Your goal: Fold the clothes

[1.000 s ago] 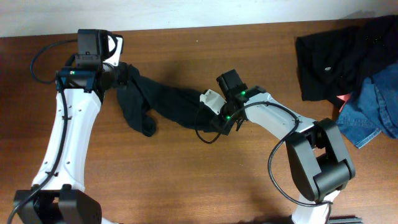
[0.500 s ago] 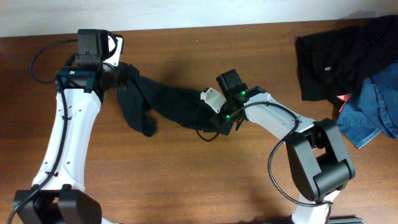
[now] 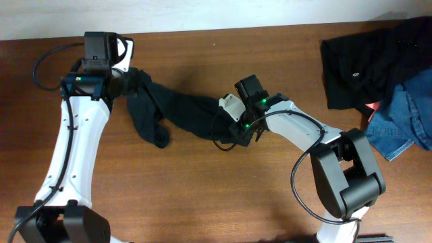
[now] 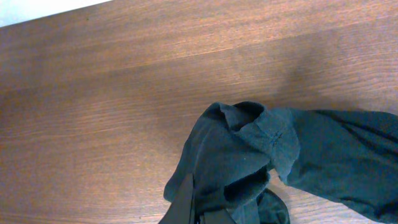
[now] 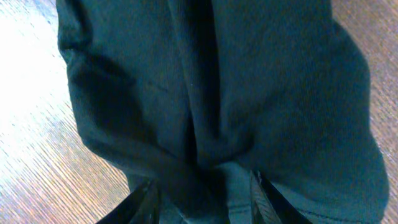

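A dark green garment point(image 3: 179, 111) lies bunched in a long strip on the wooden table point(image 3: 202, 196), stretched between my two grippers. My left gripper point(image 3: 132, 79) is shut on its upper left end; in the left wrist view the cloth point(image 4: 323, 155) folds over the fingers point(image 4: 208, 208). My right gripper point(image 3: 228, 127) is at the strip's right end. In the right wrist view the garment point(image 5: 205, 81) fills the frame and a bunch of it sits between the two fingers point(image 5: 204, 198). A loose flap hangs down near the left end point(image 3: 152, 131).
A pile of clothes lies at the table's far right: a black garment point(image 3: 364, 61) and blue denim point(image 3: 405, 121) with a small red patch point(image 3: 373, 108). The table's back edge meets a white wall point(image 3: 202, 13). Bare wood lies in front of the arms.
My right gripper has barely moved with the cloth. The left arm and the garment's left end have not moved.
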### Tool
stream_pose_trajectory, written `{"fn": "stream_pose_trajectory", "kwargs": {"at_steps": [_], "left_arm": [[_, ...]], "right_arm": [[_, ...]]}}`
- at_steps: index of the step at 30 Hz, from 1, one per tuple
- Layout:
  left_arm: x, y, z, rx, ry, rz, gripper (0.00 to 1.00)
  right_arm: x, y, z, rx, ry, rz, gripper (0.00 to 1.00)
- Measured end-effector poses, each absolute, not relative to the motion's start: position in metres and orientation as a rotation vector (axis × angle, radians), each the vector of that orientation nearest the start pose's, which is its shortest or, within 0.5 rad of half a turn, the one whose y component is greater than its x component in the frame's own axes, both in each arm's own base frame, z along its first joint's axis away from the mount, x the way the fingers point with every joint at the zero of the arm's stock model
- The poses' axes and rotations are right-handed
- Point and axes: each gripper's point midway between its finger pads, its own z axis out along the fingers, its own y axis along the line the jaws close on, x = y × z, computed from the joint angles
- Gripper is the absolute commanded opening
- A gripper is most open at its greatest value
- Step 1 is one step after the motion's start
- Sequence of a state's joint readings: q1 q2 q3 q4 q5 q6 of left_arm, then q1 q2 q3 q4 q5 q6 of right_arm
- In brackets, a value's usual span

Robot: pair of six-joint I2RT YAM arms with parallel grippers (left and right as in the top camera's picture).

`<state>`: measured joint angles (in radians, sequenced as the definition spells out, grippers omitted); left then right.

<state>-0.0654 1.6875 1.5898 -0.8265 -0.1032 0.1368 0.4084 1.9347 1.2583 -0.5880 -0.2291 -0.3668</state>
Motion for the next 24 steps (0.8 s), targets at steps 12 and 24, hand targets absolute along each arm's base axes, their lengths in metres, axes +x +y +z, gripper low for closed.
{"fn": "stream_pose_trajectory", "kwargs": {"at_steps": [12, 24], "left_arm": [[0.4482, -0.0116, 0.2160, 0.209, 2.486, 0.159, 0.01], [0.4483, -0.0116, 0.2161, 0.208, 2.486, 0.158, 0.01]], "right_arm": [[0.3611, 0.1986, 0.0191, -1.120, 2.607, 0.333, 0.26], [0.3608, 0.1981, 0.0187, -1.111, 2.614, 0.332, 0.04]]}}
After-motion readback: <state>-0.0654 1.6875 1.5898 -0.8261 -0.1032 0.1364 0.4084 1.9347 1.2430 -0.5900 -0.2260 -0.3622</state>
